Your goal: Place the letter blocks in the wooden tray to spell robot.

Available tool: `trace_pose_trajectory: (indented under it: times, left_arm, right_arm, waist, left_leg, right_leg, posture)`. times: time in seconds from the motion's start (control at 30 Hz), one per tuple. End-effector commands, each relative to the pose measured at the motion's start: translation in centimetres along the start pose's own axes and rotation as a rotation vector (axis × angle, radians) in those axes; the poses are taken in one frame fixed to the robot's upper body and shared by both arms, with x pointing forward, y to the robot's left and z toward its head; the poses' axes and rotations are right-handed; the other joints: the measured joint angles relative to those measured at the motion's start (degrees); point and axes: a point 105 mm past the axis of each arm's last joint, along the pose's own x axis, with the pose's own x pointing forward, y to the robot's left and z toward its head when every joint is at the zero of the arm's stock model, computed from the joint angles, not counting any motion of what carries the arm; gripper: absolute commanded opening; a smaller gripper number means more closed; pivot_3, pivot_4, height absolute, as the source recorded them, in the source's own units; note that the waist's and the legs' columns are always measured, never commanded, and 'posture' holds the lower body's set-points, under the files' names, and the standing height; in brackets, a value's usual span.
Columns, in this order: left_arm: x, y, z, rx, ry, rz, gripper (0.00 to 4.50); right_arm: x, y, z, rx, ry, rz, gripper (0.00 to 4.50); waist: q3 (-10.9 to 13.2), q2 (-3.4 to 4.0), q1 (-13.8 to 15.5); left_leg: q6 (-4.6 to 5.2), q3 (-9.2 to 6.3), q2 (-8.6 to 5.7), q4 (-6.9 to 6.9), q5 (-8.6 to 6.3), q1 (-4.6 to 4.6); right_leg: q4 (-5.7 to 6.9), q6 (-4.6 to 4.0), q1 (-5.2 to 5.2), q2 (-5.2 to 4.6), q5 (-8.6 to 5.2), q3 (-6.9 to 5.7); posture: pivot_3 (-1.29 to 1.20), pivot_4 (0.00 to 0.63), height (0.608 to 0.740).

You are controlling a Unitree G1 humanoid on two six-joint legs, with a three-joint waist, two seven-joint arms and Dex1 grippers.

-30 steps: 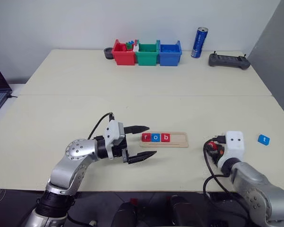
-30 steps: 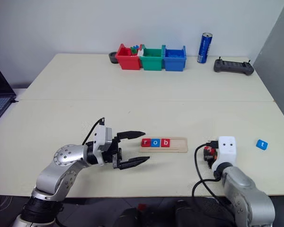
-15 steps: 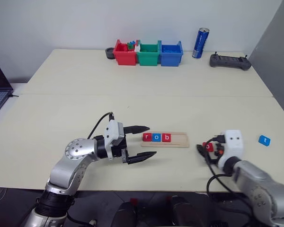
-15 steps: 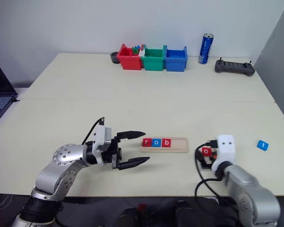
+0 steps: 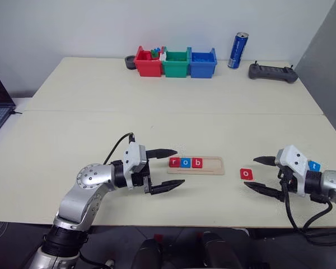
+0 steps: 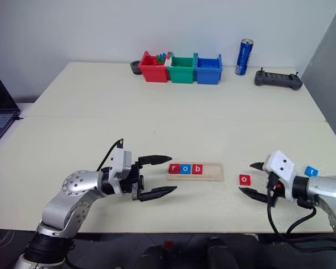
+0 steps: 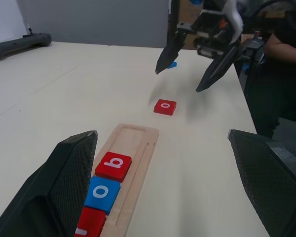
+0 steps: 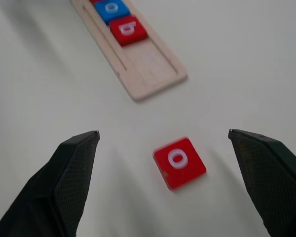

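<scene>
Head views: wooden tray (image 5: 195, 165) near the table's front edge holds three letter blocks, r (image 5: 173, 162), o (image 5: 184, 163), b (image 5: 196, 163), filling its left part — right part of the groove bare. Red o block (image 5: 246, 174) lies flat on the table just right of the tray, apart from it. Blue t block (image 5: 314, 166) further right, partly behind the right wrist. So three of five seem placed; o and t left to go.
Left gripper (image 5: 169, 167) hovers level at the tray's left end, pointing right, jaws wide, holding nothing. Right gripper (image 5: 261, 174) points left toward the red o, tilted slightly down, jaws wide, empty.
Left wrist view: b, o and part of r sit in the tray, empty slots beyond; red o on the table past the tray end, right gripper above it.
Right wrist view: red o block (image 8: 179, 162) between the spread fingers, not touched — tray end just beyond
</scene>
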Motion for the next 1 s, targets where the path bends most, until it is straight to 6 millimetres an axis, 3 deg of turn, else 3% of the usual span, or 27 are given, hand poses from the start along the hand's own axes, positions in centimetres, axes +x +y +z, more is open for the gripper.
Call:
trace_pose_trajectory:
  times: [0.03,0.2,0.37,0.9,1.0]
  left_arm:
    - [0.4,-0.7,0.9,0.065,-0.012,-0.074,4.50]
    - [0.0,-0.4,1.2,0.109,0.011,-0.128,4.50]
    - [-0.6,0.5,1.0,0.133,0.034,-0.135,4.50]
    - [-0.5,0.6,1.2,0.146,0.036,-0.156,4.50]
    - [-0.6,0.5,1.1,0.144,0.039,-0.158,4.50]
  right_arm:
    - [0.4,-1.3,0.1,-0.063,-0.020,0.058,4.47]
    - [1.1,-1.6,-0.4,-0.056,-0.019,0.139,4.47]
    - [1.5,-0.7,-1.0,-0.035,-0.003,0.213,4.47]
    - [2.3,-2.1,-3.7,0.005,0.034,0.167,4.47]
    - [2.2,-2.2,-3.8,-0.005,0.032,0.165,3.89]
  waist:
    - [0.02,0.02,-0.16]
    - [0.03,0.00,0.19]
    - [0.03,0.00,0.37]
    - [0.03,0.01,0.25]
    - [0.03,0.01,0.24]
  left_leg:
    - [0.00,0.03,0.01,-0.01,0.00,0.00]
    - [-0.01,-0.07,0.01,-0.02,0.00,-0.02]
    - [-0.01,-0.07,-0.04,-0.01,0.00,-0.05]
    - [-0.01,-0.09,-0.04,0.01,0.00,-0.02]
    - [-0.01,-0.09,-0.04,0.01,0.00,-0.02]
  right_leg:
    - [0.03,0.00,-0.02,0.00,0.00,0.03]
    - [0.07,-0.02,-0.03,0.02,0.01,-0.03]
    - [0.05,-0.02,-0.03,-0.05,0.01,-0.03]
    - [0.09,-0.02,-0.02,-0.05,0.01,-0.06]
    - [0.10,-0.02,-0.02,-0.05,0.01,-0.06]
  posture:
    - [0.00,0.150,0.740]
    - [0.00,0.150,0.740]
    - [0.00,0.150,0.740]
    - [0.00,0.150,0.740]
    - [0.00,0.150,0.740]
